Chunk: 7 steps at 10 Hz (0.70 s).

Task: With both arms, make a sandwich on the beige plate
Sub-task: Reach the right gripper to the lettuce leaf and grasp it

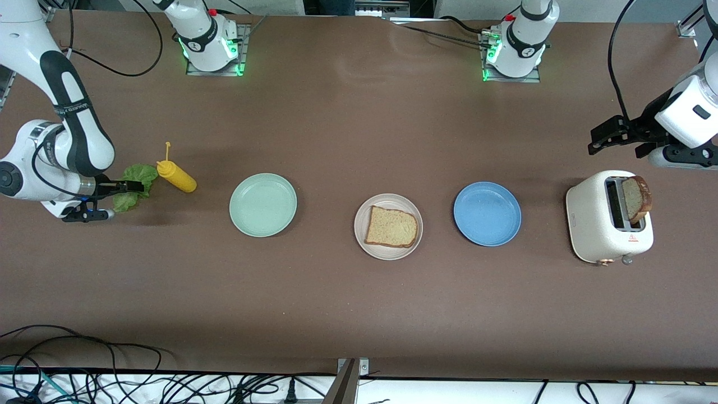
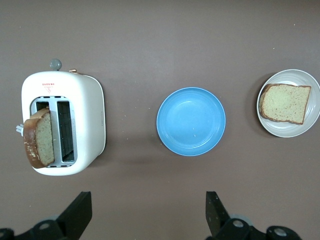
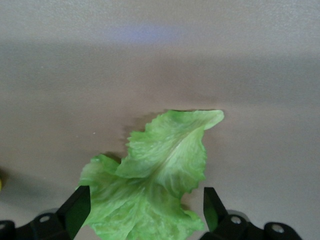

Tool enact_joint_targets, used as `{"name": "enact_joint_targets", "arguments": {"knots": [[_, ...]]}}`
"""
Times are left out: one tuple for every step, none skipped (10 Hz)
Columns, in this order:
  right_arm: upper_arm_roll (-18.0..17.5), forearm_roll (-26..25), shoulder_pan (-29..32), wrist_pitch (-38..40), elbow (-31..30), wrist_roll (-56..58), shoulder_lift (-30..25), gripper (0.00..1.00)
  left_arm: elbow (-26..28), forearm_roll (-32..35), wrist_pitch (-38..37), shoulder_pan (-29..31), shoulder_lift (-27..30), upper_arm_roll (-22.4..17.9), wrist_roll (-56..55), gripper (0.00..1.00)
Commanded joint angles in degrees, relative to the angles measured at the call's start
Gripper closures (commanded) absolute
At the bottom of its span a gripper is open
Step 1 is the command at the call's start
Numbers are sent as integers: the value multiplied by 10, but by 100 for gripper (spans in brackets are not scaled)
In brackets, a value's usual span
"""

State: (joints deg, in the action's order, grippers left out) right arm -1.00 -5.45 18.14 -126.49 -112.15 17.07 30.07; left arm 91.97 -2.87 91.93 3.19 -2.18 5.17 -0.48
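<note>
the right gripper [image 1: 115, 197] hangs low over the lettuce leaf [image 1: 133, 189] at the right arm's end of the table, its jaws spread wide with the leaf between them in the right wrist view [image 3: 155, 175], nothing pinched. a yellow mustard bottle [image 1: 176, 176] lies just beside the leaf. the left gripper [image 1: 614, 136] is up in the air near the white toaster [image 1: 603, 224] at the left arm's end, jaws wide apart and empty. one bread slice [image 1: 636, 199] stands in a toaster slot. the beige plate [image 1: 362, 235] sits mid-table, between the mint green plate [image 1: 263, 204] and the blue plate [image 1: 487, 213], with a second bread slice [image 1: 391, 226] lying flat on it.
</note>
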Motion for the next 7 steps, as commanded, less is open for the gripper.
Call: {"name": "enact_joint_targets", "arguments": {"knots": [[-4,-12,8,-3,2,10,1,85,-6,-5,-8,-3,0,-3,-1,0],[-4,-13,8,-4,3,10,1,100,-6,-5,-8,-3,0,-3,-1,0],[-4,-14,8,-4,3,10,2,100,-6,-5,-8,-3,0,-3,-1,0],[-4,-14,8,-4,4,10,1,100,-6,-5,-8,-3,0,-3,-1,0],[-4,-14,8,-3,6,12,0,100,-6,-5,-9,-3,0,-3,-1,0],[-4,-14,8,1,11,15,-4,100,-6,-5,-9,-3,0,-3,-1,0],[-5,-14,8,4,18,19,-14,100,-6,-5,-9,-3,0,-3,-1,0]]}}
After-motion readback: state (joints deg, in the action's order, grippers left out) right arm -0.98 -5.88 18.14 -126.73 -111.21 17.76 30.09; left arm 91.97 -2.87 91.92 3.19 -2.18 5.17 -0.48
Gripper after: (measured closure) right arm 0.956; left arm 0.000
